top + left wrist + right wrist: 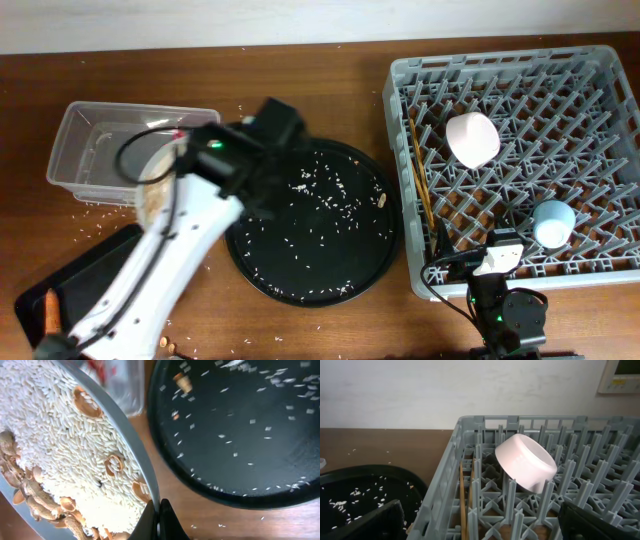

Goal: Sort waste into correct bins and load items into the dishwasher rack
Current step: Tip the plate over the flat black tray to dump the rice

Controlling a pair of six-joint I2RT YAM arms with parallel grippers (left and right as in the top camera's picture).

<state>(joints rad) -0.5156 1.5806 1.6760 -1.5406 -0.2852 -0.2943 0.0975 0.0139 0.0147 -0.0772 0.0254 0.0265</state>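
My left gripper (159, 521) is shut on the rim of the round pale plate (131, 440), which is heaped with beige rice and peanut-like scraps (60, 445). In the overhead view the plate (152, 192) is held at the near right corner of the clear tub (90, 150). The red-and-white wrapper (100, 369) lies in the tub. The carrot piece (50, 310) is on the flat black tray (85, 275). The grey rack (600, 265) holds the white bowl (472, 138), the light-blue cup (553, 222) and the chopsticks (420, 180). My right gripper (485, 532) is open and empty at the rack's near edge.
The large round black tray (310, 260) with scattered rice grains lies between the tub and the rack. Loose grains dot the brown table around it. In the right wrist view the bowl (525, 462) sits tilted on the pegs, and the chopsticks (465, 510) lie along the rack's left side.
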